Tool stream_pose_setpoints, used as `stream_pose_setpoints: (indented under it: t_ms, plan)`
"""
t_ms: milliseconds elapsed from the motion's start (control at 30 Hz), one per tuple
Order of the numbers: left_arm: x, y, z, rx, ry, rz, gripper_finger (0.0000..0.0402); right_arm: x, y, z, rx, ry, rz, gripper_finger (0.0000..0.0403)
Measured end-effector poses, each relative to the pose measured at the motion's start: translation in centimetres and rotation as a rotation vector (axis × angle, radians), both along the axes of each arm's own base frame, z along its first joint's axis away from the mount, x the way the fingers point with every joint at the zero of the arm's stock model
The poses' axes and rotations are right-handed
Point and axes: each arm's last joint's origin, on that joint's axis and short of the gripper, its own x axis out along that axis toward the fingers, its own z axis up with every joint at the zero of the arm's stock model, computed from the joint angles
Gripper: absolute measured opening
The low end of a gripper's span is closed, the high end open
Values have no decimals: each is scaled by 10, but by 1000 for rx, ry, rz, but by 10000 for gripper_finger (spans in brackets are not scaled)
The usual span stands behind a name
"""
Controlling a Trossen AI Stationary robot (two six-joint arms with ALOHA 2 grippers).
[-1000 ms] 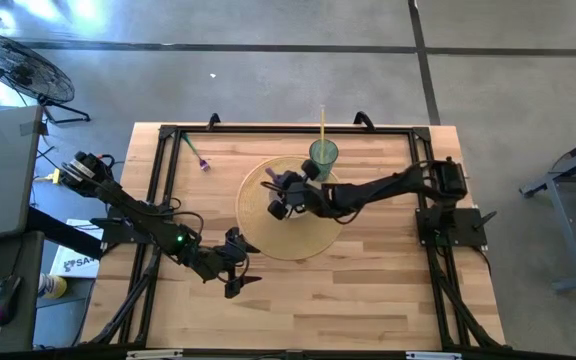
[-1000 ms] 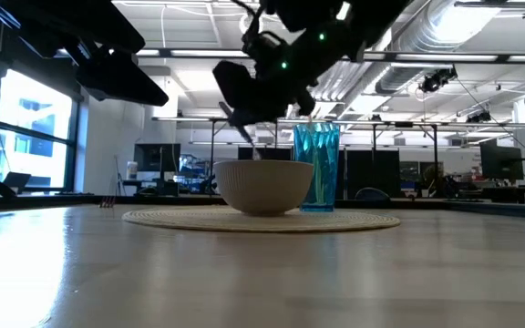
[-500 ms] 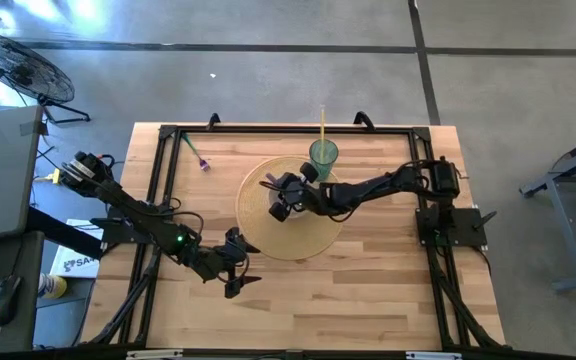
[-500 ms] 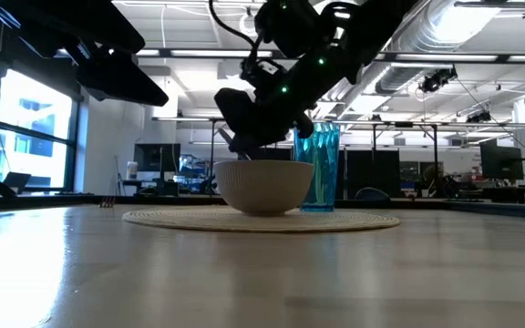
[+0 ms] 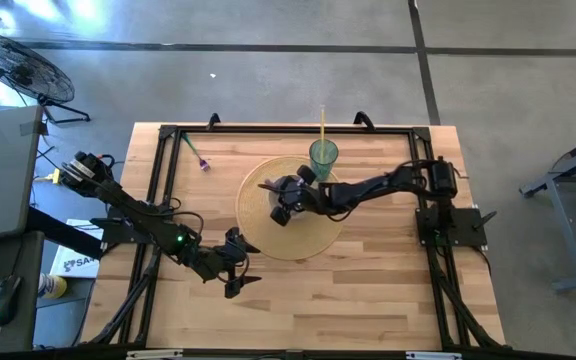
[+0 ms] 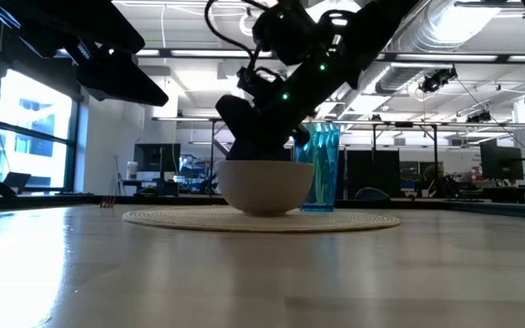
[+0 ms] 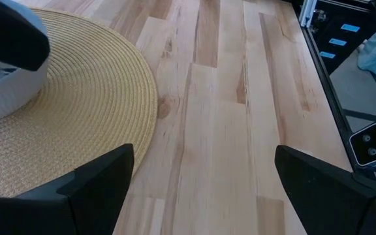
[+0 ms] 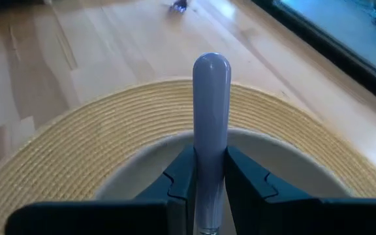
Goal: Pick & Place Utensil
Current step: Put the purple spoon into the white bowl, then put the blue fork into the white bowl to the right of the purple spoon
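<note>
A pale lavender utensil (image 8: 211, 98) is held in my shut right gripper (image 8: 211, 171), and its rounded handle end sticks out past the fingertips. Its other end is hidden by the gripper. The right gripper (image 5: 280, 191) hangs right over a white bowl (image 6: 264, 187), level with the rim. The bowl stands on a round woven placemat (image 5: 298, 240). A teal cup (image 5: 323, 155) with a yellow stick in it stands at the mat's far edge. My left gripper (image 5: 238, 278) waits open over the bare table, near and left of the mat. My right gripper pinches the utensil's handle (image 8: 211, 140) between its two fingers (image 8: 180, 175), a good way back from the rounded free end (image 8: 211, 65). The fingers lie along the handle. The utensil is tilted over the bowl's opening; whether its hidden end touches the bowl cannot be told.
A small purple thing (image 5: 203, 164) lies near the table's far left corner. A black frame (image 5: 163, 180) runs around the work area. Bare wood (image 7: 240, 130) stretches along the near side and to the right of the mat.
My right gripper has come down toward the bowl with the utensil and has stayed shut on it. It was well above the rim a second ago and now sits at the rim. The left arm has kept still.
</note>
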Motion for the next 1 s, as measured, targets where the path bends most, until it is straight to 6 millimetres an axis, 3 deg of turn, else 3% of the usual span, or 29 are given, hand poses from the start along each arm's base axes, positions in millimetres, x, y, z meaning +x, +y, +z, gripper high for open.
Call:
stream_pose_setpoints:
  t_ms: [867,1000]
  plan:
    - [0,0,0,0,0,0,367,2,0,-2,11,-13,12,92]
    - [0,0,0,0,0,0,367,-1,4,8,8,-16,19,91]
